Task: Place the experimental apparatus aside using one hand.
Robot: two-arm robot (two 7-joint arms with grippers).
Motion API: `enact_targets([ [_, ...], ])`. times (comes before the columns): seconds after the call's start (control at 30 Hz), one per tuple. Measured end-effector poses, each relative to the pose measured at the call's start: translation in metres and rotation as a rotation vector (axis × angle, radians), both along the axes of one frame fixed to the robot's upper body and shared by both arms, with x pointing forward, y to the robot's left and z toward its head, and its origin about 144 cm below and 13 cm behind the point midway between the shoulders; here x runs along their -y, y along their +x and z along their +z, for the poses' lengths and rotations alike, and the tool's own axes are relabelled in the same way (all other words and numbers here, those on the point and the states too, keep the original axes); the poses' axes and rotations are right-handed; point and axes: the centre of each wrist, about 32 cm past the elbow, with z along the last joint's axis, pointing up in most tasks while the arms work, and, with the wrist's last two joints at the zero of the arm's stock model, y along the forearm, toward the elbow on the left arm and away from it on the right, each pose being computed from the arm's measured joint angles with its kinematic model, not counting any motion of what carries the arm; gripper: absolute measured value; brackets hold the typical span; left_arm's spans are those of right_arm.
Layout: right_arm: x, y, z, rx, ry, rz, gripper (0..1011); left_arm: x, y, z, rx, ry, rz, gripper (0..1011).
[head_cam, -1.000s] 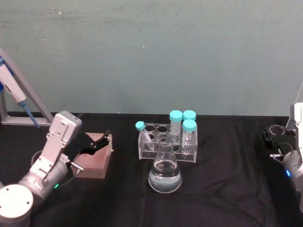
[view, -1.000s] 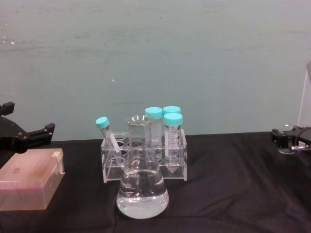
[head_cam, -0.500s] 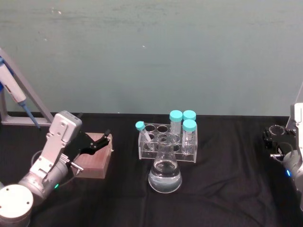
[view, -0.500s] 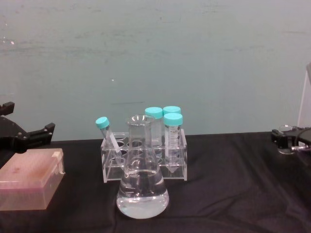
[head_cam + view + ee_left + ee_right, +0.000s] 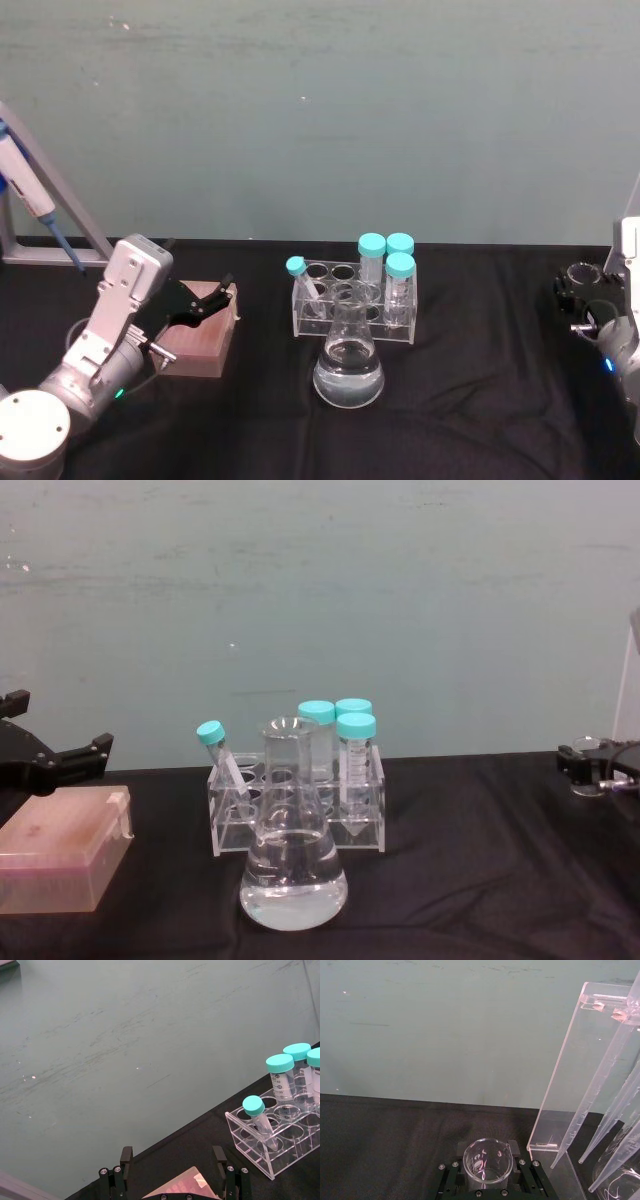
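Laboratory bench.
Black-clothed table by a plain teal wall, with a flask of clear liquid, a rack of teal-capped tubes, a beaker, an acrylic stand, a pink box; hand pipette hung on a frame at left.

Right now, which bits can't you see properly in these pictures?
- Chest view: the conical flask stands before the tube rack, hiding its middle holes.
- Right wrist view: the acrylic stand and its long tubes run off the picture's edge.
- Right wrist view: the right gripper hides the base of the small beaker.
- Left wrist view: the pink box under the left gripper is cut by the edge.
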Motion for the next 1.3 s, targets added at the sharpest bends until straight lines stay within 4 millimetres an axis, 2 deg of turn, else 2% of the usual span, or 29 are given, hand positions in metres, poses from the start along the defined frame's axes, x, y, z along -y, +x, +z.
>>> enact_targets([
  [0.4,-0.0002,-0.0001,0.0001,-0.001,0.0,-0.002,489,0.0,0.0,0.0,0.0,0.0,0.0,1000],
  [0.5,-0.0002,-0.0001,0.0001,-0.001,0.0,-0.003,574,0.0,0.0,0.0,0.0,0.0,0.0,1000],
  [0.53,-0.0003,-0.0002,0.0,-0.001,0.0,-0.003,630,0.0,0.0,0.0,0.0,0.0,0.0,1000],
  [0.6,-0.0003,-0.0002,0.0,-0.001,0.0,-0.003,643,0.0,0.0,0.0,0.0,0.0,0.0,1000],
  [0.7,-0.0003,-0.0003,-0.0001,-0.002,0.001,-0.004,764,0.0,0.0,0.0,0.0,0.0,0.0,1000],
  [0.8,-0.0002,-0.0004,-0.0002,-0.002,0.001,-0.004,818,0.0,0.0,0.0,0.0,0.0,0.0,1000],
  [0.87,-0.0003,-0.0004,-0.0003,-0.002,0.001,-0.004,904,0.0,0.0,0.0,0.0,0.0,0.0,1000],
  [1.0,-0.0002,-0.0004,-0.0002,-0.002,0.001,-0.005,990,0.0,0.0,0.0,0.0,0.0,0.0,1000],
  [1.3,-0.0003,-0.0004,-0.0002,-0.002,0.001,-0.005,1003,0.0,0.0,0.0,0.0,0.0,0.0,1000],
])
